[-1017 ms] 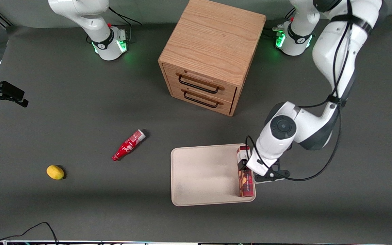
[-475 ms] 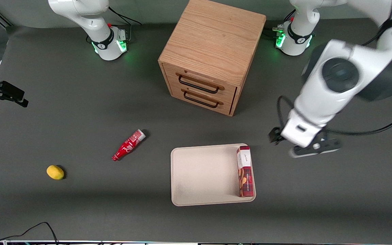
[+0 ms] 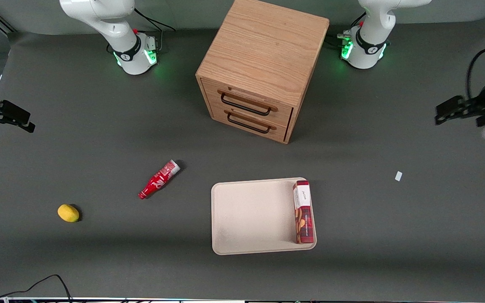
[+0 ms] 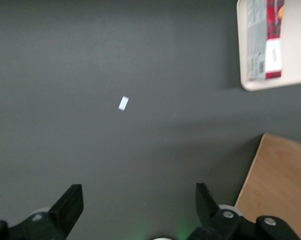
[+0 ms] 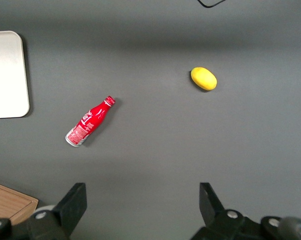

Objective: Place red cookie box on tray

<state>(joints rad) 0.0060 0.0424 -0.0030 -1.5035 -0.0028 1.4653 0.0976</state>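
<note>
red cookie box (image 3: 303,211) lies flat on the tray (image 3: 251,216), hugging the rim at the working arm's end, long axis running toward the front camera. gripper (image 4: 139,207) is spread wide and empty, well apart from the box at the working arm's end of the table. placement looks done, no regrasp needed.

On the table lie one red cookie box (image 3: 303,212), one tray (image 3: 251,216), one red bottle (image 3: 158,179), one yellow lemon (image 3: 68,213), one small white scrap (image 3: 398,176) and one wooden cabinet (image 3: 260,67) with two drawers. Two grippers hang above the table, fingers apart.
</note>
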